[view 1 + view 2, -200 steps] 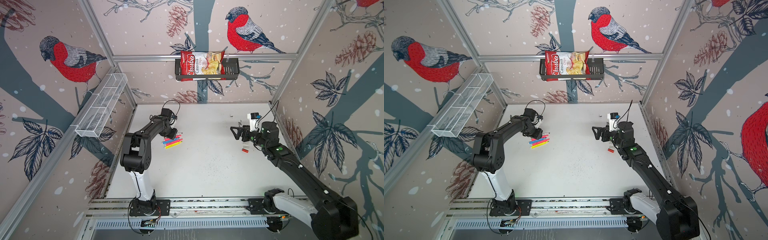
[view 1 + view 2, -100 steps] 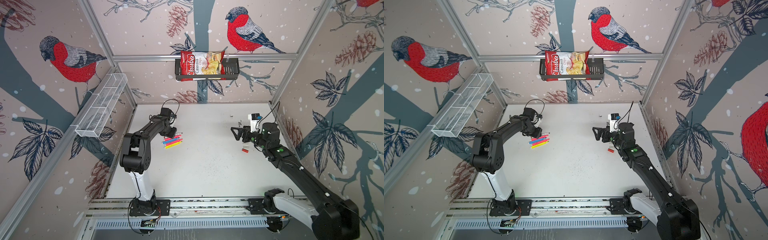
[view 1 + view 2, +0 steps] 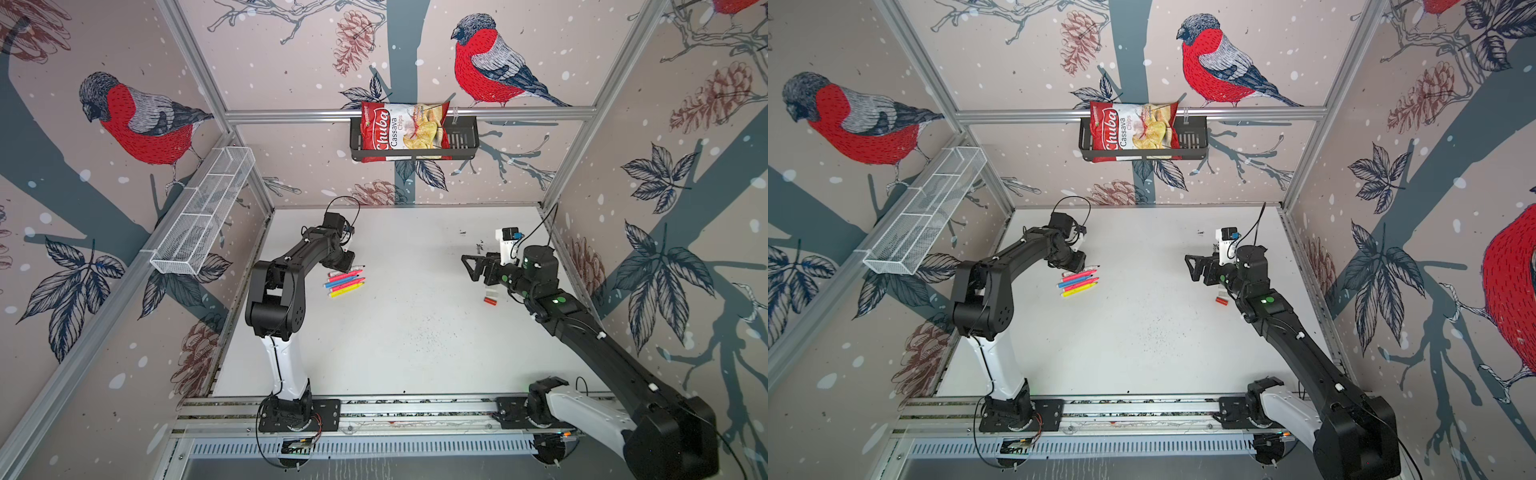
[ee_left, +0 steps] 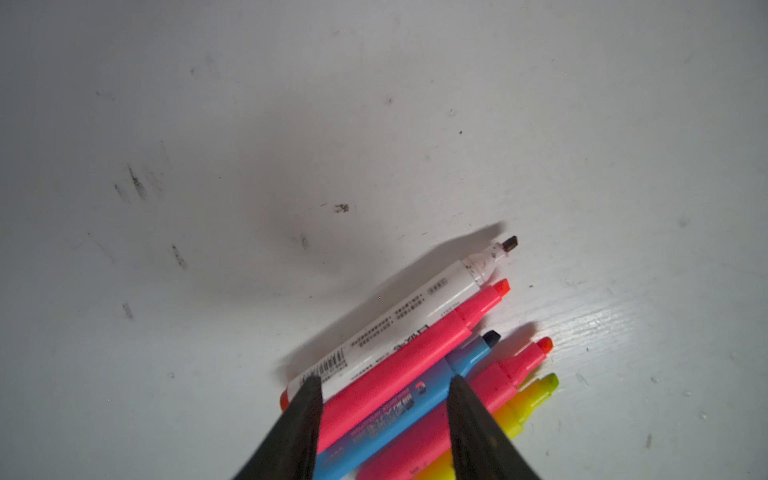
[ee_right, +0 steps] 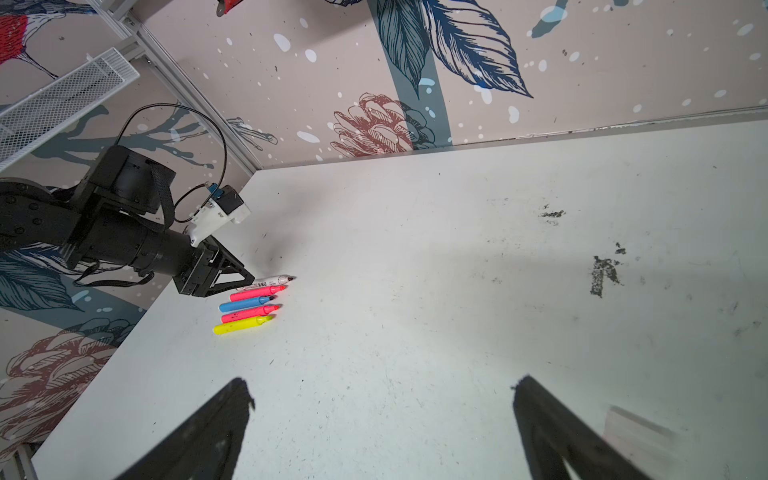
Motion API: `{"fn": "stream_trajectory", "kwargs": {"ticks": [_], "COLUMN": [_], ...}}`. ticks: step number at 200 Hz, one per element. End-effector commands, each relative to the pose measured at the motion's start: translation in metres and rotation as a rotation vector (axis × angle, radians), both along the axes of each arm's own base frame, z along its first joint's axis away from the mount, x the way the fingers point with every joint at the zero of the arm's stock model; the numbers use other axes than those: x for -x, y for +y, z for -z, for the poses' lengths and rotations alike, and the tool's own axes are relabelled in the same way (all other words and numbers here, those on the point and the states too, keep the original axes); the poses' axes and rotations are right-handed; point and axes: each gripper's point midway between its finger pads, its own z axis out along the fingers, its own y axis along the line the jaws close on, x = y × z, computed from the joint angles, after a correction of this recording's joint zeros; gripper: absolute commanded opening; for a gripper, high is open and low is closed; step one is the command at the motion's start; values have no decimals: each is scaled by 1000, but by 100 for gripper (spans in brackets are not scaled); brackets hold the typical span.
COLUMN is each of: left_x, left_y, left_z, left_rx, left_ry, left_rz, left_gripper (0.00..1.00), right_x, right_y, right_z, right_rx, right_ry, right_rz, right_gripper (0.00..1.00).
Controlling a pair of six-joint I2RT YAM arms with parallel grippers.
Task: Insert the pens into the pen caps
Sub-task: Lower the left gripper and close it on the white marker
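Five uncapped pens lie side by side at the table's left: white [image 4: 415, 320], pink [image 4: 399, 370], blue [image 4: 411, 399], red-pink [image 4: 494, 380] and yellow [image 4: 528, 399]. In both top views the row [image 3: 345, 282] [image 3: 1077, 283] lies just below my left gripper [image 3: 349, 264] [image 3: 1080, 262]. The left gripper [image 4: 383, 384] is low over the pens' back ends, jaws partly apart, with the pink and blue pens between its fingers [image 4: 305, 411]. My right gripper [image 3: 471, 268] [image 5: 384, 384] hovers wide open and empty. A red pen cap [image 3: 490, 301] and a whitish one [image 3: 491, 294] lie beside it.
A black wire basket [image 3: 465, 141] with a chips bag [image 3: 403, 131] hangs on the back wall. A white mesh tray [image 3: 203, 216] is fixed to the left wall. Dark ink smudges [image 5: 602, 276] mark the white table [image 3: 399, 332].
The left gripper's jaws have narrowed a little over the pens. Both arms stay almost where they were.
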Motion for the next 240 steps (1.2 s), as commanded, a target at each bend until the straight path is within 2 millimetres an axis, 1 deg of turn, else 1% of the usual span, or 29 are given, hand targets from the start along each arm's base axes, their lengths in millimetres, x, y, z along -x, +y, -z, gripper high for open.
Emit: {"fn": "stream_trajectory", "kwargs": {"ticks": [1,38,100,124,159,184,216,240], "left_x": [-3,-4,-11,-10,-10,-10,-11,-10], "left_y": [-2,-12,-8,-8,-7,-6,-9,-8], "left_z": [3,11,14,18,17,21,22,24], "left_rx": [3,-4,-32,-35,-35,-46,-31,-39], "left_ry": [9,15,11,25,17,26,23,27], "left_rz": [-11,5,-5,1,-1,-7,-12,-14], "left_gripper": [50,50,48,48,48,46,45,45], "right_x": [-3,-4,-4,-4,-4,-4,-4,-4], "right_y": [-2,-2,-3,-3,-3,-3,-3,-3], "right_z": [-4,-3,-4,-3,-3,-2,-1,-1], "right_rx": [-2,4,6,7,3,7,7,5], "right_ry": [-20,-20,-24,-23,-23,-21,-18,-19], "right_rz": [21,18,20,23,20,24,25,24], "right_gripper": [99,100,100,100,99,99,100,99]}}
